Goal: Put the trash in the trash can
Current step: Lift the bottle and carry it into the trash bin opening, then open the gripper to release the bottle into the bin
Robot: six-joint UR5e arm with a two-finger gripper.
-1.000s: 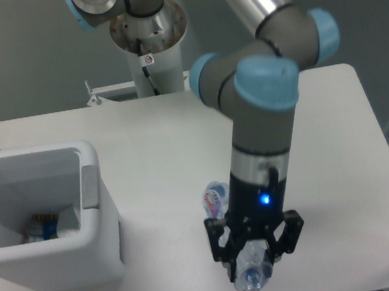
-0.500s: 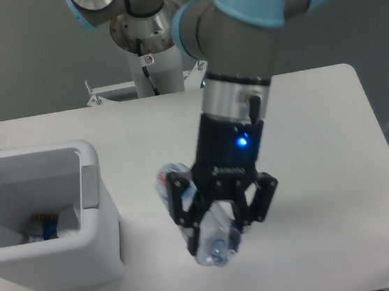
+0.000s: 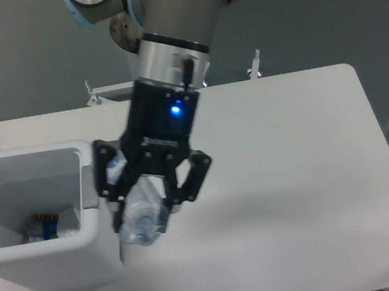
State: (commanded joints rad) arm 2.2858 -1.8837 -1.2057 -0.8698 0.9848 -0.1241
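End effector: we see the end effector (image 3: 151, 196) in the lower left-centre of the frame, its fingers clamped around the crushed bottle (image 3: 141, 218), with a blue light lit on the wrist above.
Bottle: the crushed bottle hangs cap end toward the camera, off the tabletop (image 3: 301, 154), just beside the right wall of the trash can (image 3: 95, 258) and overlapping that wall's rim in the picture; we cannot tell whether it is already over the opening.
Trash can: it sits at the lower left of the frame, with a grey tab (image 3: 89, 188) on its right side; inside, low in the right part, we make out white and blue material (image 3: 49, 224), too small to name with certainty.
Step in hand: we judge this to be the carry, with the bottle held near the bin but not released.
Next move: we think it calls for shifting further left until the bottle is plainly over the opening, clearing the thick rim, then spreading the fingers to drop it.
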